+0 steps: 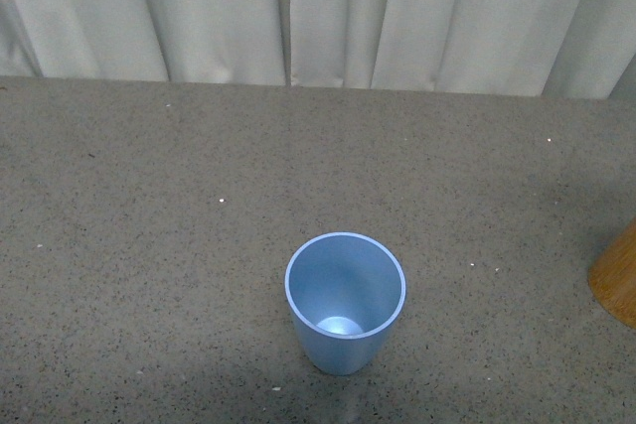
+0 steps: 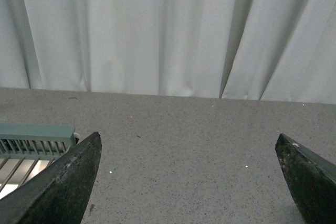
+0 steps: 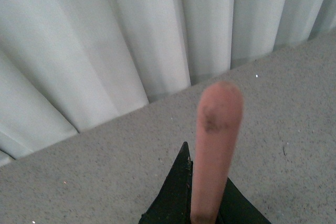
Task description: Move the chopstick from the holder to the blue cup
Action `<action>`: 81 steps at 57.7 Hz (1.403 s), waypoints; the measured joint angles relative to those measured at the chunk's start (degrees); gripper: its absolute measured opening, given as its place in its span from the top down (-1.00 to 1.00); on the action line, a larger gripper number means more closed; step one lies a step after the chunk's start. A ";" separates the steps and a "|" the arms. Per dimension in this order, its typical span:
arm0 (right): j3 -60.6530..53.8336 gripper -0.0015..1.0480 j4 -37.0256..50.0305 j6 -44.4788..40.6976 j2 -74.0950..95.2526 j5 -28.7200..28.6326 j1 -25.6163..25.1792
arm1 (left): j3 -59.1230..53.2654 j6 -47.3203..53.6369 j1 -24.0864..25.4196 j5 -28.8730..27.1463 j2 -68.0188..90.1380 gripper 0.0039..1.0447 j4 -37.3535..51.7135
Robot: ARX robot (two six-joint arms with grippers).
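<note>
The right gripper, two dark pointed fingers seen in the right wrist view, was closed tight around a single salmon-pink chopstick, a thin straight stick with a rounded tip and a small dark smudge near its end. The stick rose from between the fingers and pointed away from the camera, towards the pale pleated curtain behind the speckled grey-brown table. Whether a second stick lay behind the first could not be told from this view.

The left gripper stood wide open in the left wrist view, its two dark fingers far apart at either side of the picture, with nothing between them but bare table. Beside the nearer finger lay part of a pale green slatted rack resting on the table.

Further out, in the front view, the small light-blue plastic cup stood upright on the table near the front edge, roughly central, its mouth open and its inside holding nothing. Well to the right of the cup, cut off by the edge of the picture, showed a part of the tan-orange wooden cylindrical holder, apart from the cup. Neither arm appeared in the front view. The curtain hung along the far edge of the table.
</note>
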 joint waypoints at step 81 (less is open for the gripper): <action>-2.27 0.98 17.07 20.22 19.67 7.54 36.17 | 0.00 0.00 0.00 -0.02 0.00 -0.88 0.00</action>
